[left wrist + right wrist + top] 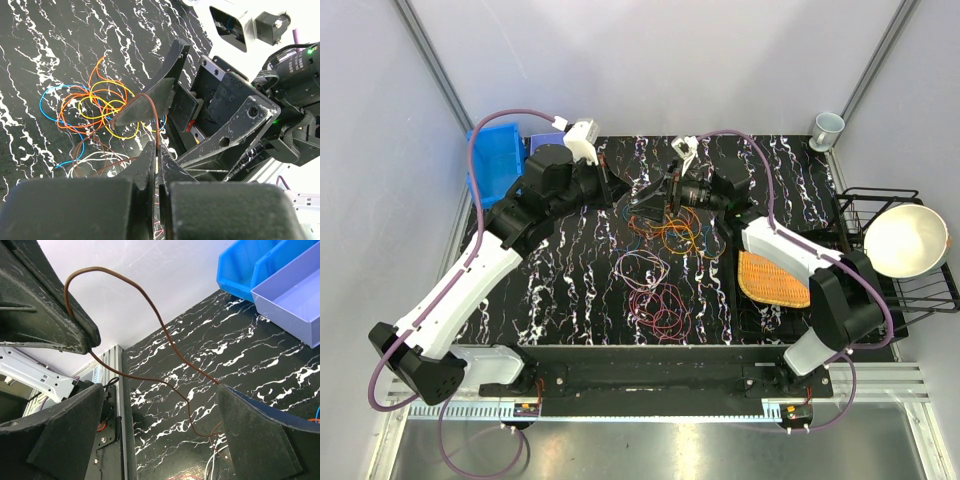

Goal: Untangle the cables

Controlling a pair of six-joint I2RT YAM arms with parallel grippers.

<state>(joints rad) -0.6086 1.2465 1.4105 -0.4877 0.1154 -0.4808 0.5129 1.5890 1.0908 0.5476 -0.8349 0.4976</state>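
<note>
A tangle of orange, yellow and blue cables [667,226] lies at the middle back of the black marbled table [560,270]; it also shows in the left wrist view [95,107]. A whitish-pink loop [640,268] and a magenta-red loop [660,305] lie apart, nearer the front. My left gripper [608,183] [157,150] is shut on a thin brown cable [158,125], raised from the tangle. This brown cable [100,268] arcs between the spread fingers of my right gripper [658,195] [160,425], which is open and faces the left gripper closely.
Blue bins [495,160] [245,265] and a lavender bin [295,295] stand at the back left. An orange woven mat [773,280], a black wire rack [920,295] holding a white bowl [905,240] and a cup [827,128] are on the right.
</note>
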